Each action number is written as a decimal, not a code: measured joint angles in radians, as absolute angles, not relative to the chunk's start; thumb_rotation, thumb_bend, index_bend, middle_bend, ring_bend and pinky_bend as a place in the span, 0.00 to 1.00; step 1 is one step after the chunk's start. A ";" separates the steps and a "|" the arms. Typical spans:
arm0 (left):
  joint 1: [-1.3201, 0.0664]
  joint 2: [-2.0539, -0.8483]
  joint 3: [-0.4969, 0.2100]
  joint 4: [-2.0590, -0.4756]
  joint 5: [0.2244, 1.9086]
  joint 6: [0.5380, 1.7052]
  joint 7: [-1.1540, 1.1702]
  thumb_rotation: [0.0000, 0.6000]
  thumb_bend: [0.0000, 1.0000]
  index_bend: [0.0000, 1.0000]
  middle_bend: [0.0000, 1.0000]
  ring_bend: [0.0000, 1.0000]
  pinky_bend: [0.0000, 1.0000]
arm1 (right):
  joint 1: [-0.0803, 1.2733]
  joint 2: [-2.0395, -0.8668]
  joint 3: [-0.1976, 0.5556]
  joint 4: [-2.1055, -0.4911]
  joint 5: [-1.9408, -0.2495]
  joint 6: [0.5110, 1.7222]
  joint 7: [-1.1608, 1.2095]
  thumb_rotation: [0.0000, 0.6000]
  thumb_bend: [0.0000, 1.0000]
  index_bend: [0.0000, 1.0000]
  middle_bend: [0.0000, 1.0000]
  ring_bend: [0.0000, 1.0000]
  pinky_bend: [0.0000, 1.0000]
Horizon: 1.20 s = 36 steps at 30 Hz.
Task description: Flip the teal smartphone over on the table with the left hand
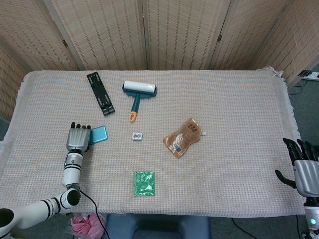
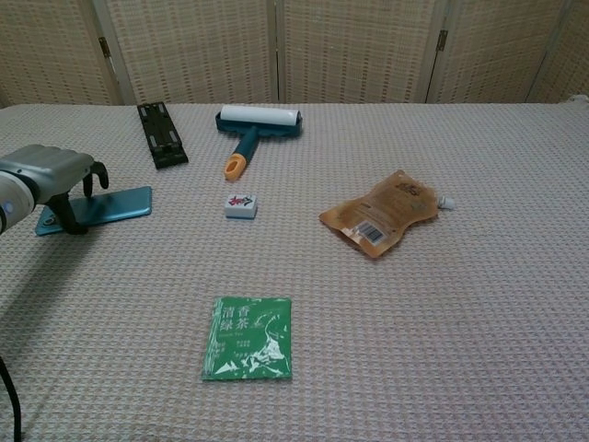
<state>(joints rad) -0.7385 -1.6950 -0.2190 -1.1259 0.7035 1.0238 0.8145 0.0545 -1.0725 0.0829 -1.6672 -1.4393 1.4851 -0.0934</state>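
While my left robot hand [image 1: 77, 138] covers the phone's [image 1: 99, 133] left end, a slip is the risk.
From the head, its fingers lie loosely spread over the phone, flat on the counter [image 1: 224, 99]; whether they grip, I cannot tell. From the chest, fingertips [image 2: 57, 214] arch onto the phone [image 2: 110, 203]: a shallow hold could skid it. My right robot hand [image 1: 303, 167] hangs spread, empty.

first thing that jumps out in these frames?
The left hand at the table's left edge, its fingers curled down over the near end of the teal smartphone, which lies flat on the cloth. Next, the lint roller with its orange-tipped handle at the far middle, and the bright green tea sachet alone near the front edge. The right hand hangs off the table's right side, fingers apart, holding nothing.
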 measured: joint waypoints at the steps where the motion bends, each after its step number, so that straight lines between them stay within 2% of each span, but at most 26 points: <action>1: -0.739 -1.696 -0.219 -1.123 0.703 1.023 0.814 1.00 0.23 0.29 0.37 0.24 0.15 | 0.055 -1.072 0.083 -1.667 -1.438 1.484 -0.093 1.00 0.14 0.08 0.12 0.08 0.08; 24: -0.751 -1.730 -0.219 -1.041 0.683 0.982 0.807 1.00 0.24 0.33 0.41 0.25 0.15 | 0.045 -1.068 0.080 -1.673 -1.433 1.488 -0.091 1.00 0.14 0.08 0.12 0.08 0.08; 32: -0.749 -1.732 -0.223 -1.029 0.708 0.982 0.771 1.00 0.43 0.39 0.48 0.30 0.15 | 0.037 -1.063 0.079 -1.679 -1.431 1.495 -0.090 1.00 0.14 0.08 0.12 0.08 0.08; 36: -0.746 -1.716 -0.228 -1.052 0.711 0.982 0.762 1.00 0.48 0.41 0.50 0.31 0.15 | 0.039 -1.063 0.079 -1.680 -1.431 1.491 -0.090 1.00 0.14 0.08 0.12 0.08 0.08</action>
